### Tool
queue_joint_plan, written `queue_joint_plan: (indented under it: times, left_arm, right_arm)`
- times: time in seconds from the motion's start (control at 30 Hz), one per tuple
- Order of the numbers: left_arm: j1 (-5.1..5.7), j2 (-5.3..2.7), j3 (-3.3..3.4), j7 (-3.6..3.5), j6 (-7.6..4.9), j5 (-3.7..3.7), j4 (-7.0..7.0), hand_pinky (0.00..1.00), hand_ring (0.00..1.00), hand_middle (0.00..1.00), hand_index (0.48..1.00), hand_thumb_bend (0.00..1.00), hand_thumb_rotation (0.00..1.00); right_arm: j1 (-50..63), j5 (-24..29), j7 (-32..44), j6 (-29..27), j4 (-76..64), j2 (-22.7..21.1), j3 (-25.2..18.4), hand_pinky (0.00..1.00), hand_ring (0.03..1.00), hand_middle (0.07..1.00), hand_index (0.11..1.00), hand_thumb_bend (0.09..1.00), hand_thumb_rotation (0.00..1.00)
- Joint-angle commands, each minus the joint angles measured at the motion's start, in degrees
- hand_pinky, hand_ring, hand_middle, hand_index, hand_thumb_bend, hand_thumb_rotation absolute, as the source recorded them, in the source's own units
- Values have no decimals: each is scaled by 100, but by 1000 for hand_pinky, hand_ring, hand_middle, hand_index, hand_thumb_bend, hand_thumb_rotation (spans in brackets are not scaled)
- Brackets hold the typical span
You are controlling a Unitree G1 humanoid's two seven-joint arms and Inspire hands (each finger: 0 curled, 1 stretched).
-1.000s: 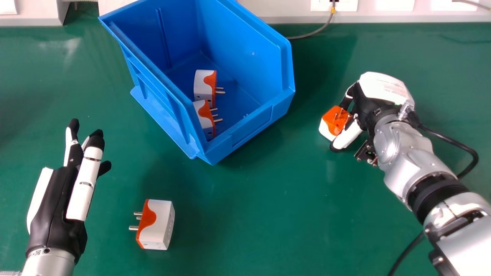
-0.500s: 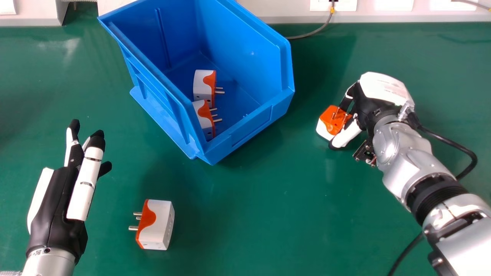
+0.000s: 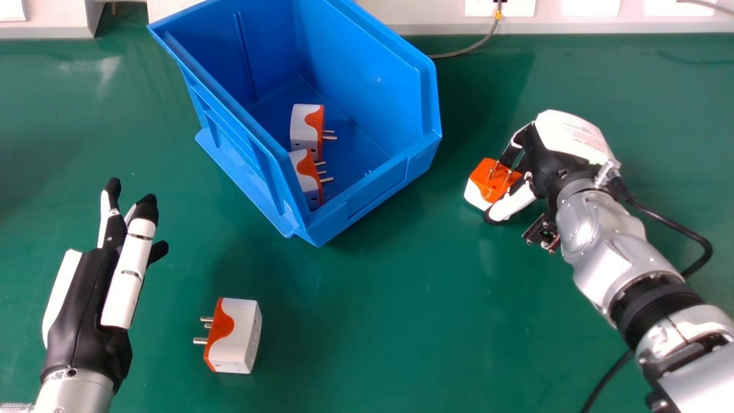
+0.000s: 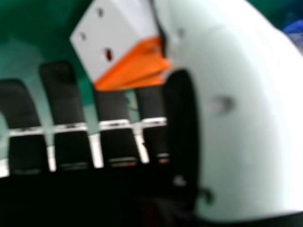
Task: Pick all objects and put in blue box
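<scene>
My right hand (image 3: 553, 155) is at the right of the head view, its fingers and thumb not yet closed around an orange and white plug adapter (image 3: 492, 181), pins up. In the right hand view the adapter (image 4: 118, 40) sits between the fingertips and thumb of my right hand (image 4: 111, 106). The blue box (image 3: 375, 199) holds two more adapters, one (image 3: 303, 127) behind the other (image 3: 304, 175). Another adapter (image 3: 238, 335) lies on the table at the lower left, pins toward my left hand (image 3: 86, 304), which is held beside it with fingers straight.
The green table (image 3: 390, 321) stretches around the box. A grey cable (image 3: 464, 50) runs behind the box toward wall sockets at the back. A black cable (image 3: 668, 209) loops beside my right forearm.
My right hand has shifted slightly left toward the box, and the adapter between its fingers and thumb has moved left with it. The left hand and the other adapters stay where they were.
</scene>
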Motion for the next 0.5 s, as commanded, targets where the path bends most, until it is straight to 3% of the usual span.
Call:
queue_joint_plan:
  times: [0.0,0.07,0.3,0.37,0.47]
  left_arm:
    - [-31,53,1,10,-22,48,-101,904,964,968,981,424,967]
    - [-28,55,6,6,-27,46,-93,903,964,968,981,423,967]
    - [-30,64,3,19,-26,82,-107,904,965,969,982,419,969]
    - [-32,65,6,10,-49,92,-82,904,965,969,982,419,969]
    - [-36,70,15,-7,-69,94,-63,903,964,969,982,419,969]
  right_arm:
    - [-70,-75,-87,-154,-131,-166,33,254,418,483,513,502,0]
    - [-72,-127,-142,-243,-74,-193,78,235,411,474,511,504,0]
    - [-142,-358,-141,-149,62,-233,289,356,476,512,489,501,28]
    - [-147,-367,-156,-106,99,-222,297,352,459,497,486,499,53]
    - [-115,-288,-229,-116,123,-211,241,241,329,373,480,499,84]
